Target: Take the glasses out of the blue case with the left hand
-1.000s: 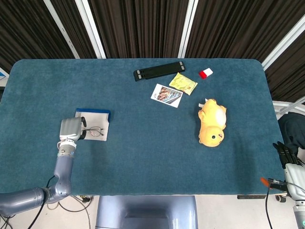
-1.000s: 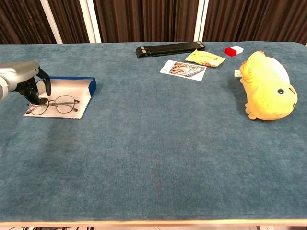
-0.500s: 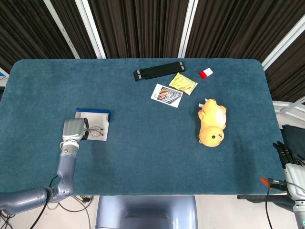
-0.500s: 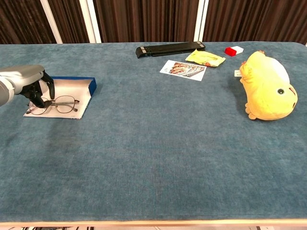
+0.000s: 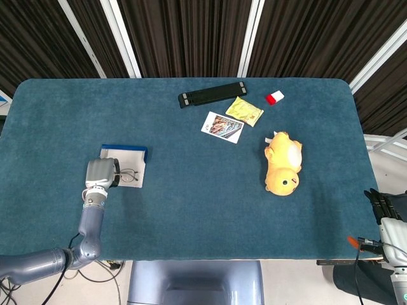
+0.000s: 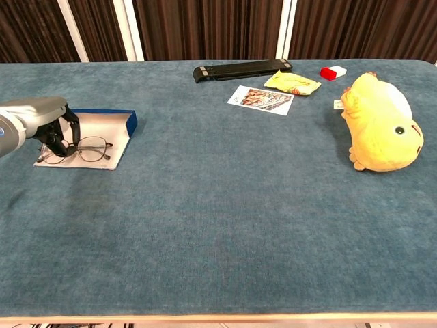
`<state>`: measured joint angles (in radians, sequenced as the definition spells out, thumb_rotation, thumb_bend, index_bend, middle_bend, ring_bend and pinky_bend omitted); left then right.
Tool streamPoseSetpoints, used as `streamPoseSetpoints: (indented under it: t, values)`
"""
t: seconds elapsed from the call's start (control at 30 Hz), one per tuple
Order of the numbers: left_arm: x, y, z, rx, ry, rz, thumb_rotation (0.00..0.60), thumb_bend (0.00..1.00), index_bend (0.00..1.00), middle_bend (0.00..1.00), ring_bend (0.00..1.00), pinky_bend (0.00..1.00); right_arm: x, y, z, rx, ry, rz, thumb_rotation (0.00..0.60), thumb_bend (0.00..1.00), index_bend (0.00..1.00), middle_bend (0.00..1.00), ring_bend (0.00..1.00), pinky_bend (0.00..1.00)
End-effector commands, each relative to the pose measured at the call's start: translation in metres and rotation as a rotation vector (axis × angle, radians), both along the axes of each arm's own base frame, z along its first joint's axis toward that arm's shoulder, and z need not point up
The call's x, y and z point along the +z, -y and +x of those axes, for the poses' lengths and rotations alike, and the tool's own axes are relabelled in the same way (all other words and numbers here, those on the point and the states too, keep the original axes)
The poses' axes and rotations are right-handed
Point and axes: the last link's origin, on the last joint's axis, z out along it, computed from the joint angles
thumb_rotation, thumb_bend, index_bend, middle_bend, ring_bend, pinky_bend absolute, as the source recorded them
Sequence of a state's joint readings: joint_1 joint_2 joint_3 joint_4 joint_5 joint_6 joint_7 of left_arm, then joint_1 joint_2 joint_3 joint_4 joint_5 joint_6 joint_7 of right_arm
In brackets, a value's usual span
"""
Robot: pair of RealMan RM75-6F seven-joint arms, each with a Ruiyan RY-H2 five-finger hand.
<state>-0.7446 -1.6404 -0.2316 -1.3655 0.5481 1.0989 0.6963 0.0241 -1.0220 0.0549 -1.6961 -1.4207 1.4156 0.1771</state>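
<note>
On blue-carpeted table (image 5: 191,190), w/ dark slatted wall (image 5: 184,32) behind, glasses (image 6: 85,148) in blue case (image 6: 109,123).

One glasses (image 6: 87,148), one blue case (image 6: 109,124), one plush duck (image 6: 380,123), one black bar (image 6: 242,69), one packet, one picture card, one red block (image 6: 332,72)

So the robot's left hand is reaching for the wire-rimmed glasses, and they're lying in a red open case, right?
Not quite: the open case is blue with a white lining, not red, as the chest view shows. The rest holds: the left hand is at the wire-rimmed glasses, which lie in that case.
</note>
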Motion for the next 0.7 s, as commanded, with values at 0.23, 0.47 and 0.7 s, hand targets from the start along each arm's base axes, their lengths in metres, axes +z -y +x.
streamPoseSetpoints:
  t: [0.23, 0.47, 0.7]
  values:
    - [0.001, 0.001, 0.003, -0.008, 0.012, 0.0, 0.6, 0.53, 0.62, 1.0, 0.96, 1.0, 0.0, 0.0, 0.0, 0.0, 0.001, 0.0, 0.6, 0.16, 0.0, 0.0, 0.0, 0.2]
    - [-0.004, 0.008, 0.028, -0.061, 0.079, -0.027, 0.6, 0.53, 0.63, 1.0, 0.96, 1.0, 0.0, 0.0, 0.0, -0.002, 0.001, 0.001, 0.6, 0.16, 0.0, 0.0, 0.0, 0.2]
    - [-0.021, 0.007, 0.066, -0.106, 0.123, -0.052, 0.6, 0.52, 0.62, 1.0, 0.96, 1.0, 0.0, 0.0, 0.0, -0.001, 0.003, 0.0, 0.6, 0.16, 0.0, 0.0, 0.0, 0.2]
